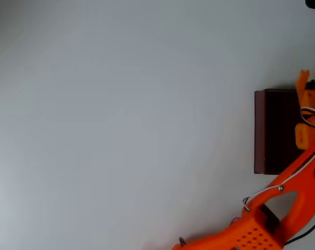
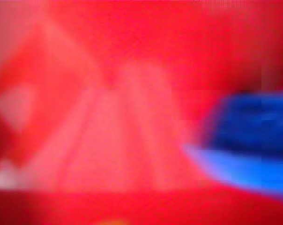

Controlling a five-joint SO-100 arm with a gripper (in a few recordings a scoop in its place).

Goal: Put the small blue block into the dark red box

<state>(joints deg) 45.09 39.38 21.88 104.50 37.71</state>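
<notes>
Hovering gripper over dark red box at table's right edge, likely for drop; small blue block close by lens; jaw state unclear.

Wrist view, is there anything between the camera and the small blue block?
Nothing distinct. In the blurry wrist view the small blue block sits close at right against red blur. Overhead, the orange tool is over the dark red box.

The box has maroon walls and a near-black inside. Over it, the arm is bright orange (white and black wires along it). Around the box, the table is plain pale grey. The blurred wrist view shows a blue block amid red.
</notes>
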